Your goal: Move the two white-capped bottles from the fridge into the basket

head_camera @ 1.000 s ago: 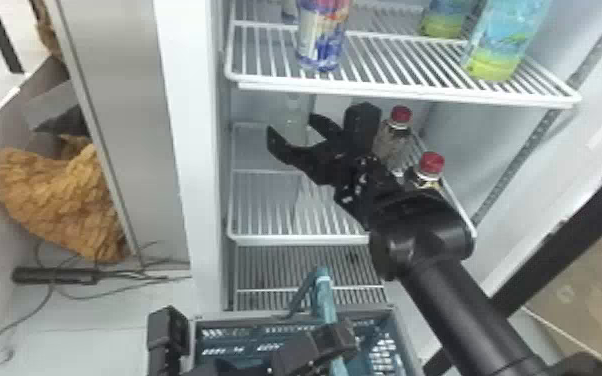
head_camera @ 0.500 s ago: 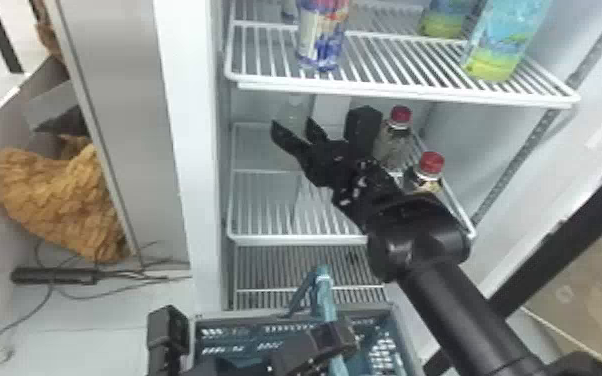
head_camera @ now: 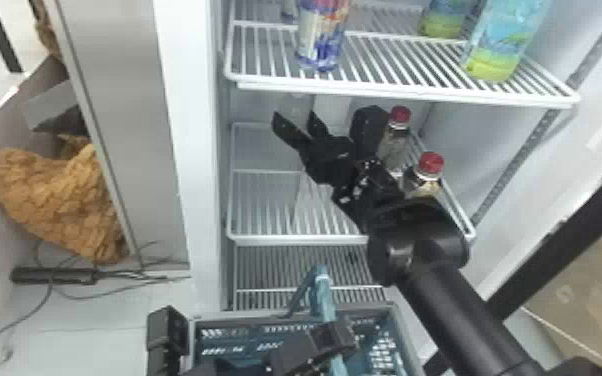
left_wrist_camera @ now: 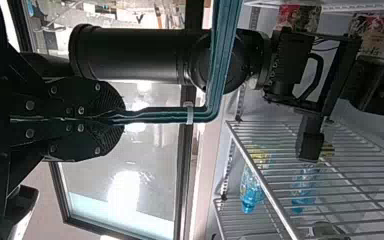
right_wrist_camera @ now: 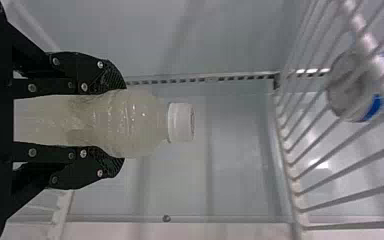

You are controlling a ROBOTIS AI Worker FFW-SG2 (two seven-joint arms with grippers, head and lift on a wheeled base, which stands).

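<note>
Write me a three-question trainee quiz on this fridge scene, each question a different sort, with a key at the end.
1. Multiple choice: what is between the fingers of the right gripper?
A) a can
B) a white-capped bottle
C) a folded cloth

2. True or false: the left gripper hangs open, clear of the basket's handle.

3. Fill in: in the head view, the two bottles just beside the right arm have ___ caps.

Key: 1 B; 2 false; 3 red.
</note>
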